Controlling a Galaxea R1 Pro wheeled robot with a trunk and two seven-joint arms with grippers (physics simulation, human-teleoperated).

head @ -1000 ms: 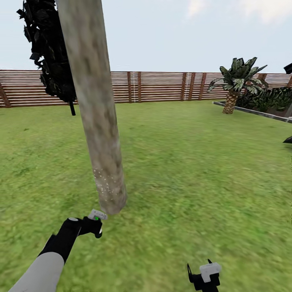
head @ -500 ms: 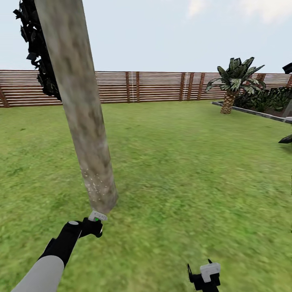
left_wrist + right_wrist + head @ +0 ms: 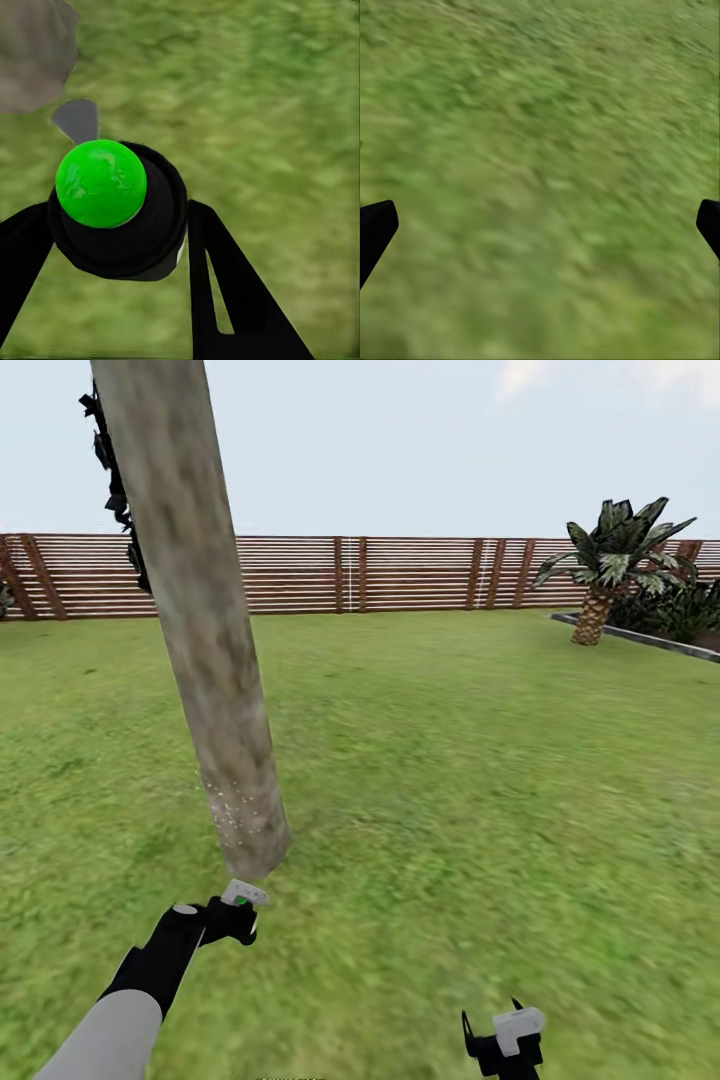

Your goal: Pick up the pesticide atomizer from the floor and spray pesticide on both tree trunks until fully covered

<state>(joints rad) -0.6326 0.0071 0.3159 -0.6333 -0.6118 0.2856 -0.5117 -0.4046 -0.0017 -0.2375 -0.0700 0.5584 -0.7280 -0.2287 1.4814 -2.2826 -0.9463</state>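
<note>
Nearest the camera, at the lower edge of the head view, the right gripper (image 3: 497, 1040) hung over the lawn (image 3: 480, 780) with nothing in it; in the right wrist view its two black fingers (image 3: 375, 229) stood at the far edges of the frame, spread wide over blurred grass. A little farther forward, the left gripper (image 3: 232, 918) was held low above the grass, and its fingers (image 3: 225, 277) were closed around the pesticide atomizer (image 3: 112, 206), a black bottle with a bright green rounded cap and a pale grey nozzle head (image 3: 243, 893). The nozzle sat just beside the base of the tree trunk (image 3: 205, 650), with a narrow gap between them as far as the head view showed. The trunk, thick, pale grey-brown and mottled, leaned up toward the top of the frame, and a scatter of tiny whitish specks of pesticide (image 3: 235, 810) lay on its lower part. Behind the trunk, high up, the edge of a near-black tree (image 3: 115, 480) showed. Well beyond, a palm (image 3: 610, 570) stood beside a grey kerb (image 3: 640, 638) at the right, and the brown slatted fence (image 3: 400, 573) closed the garden under a pale sky.
</note>
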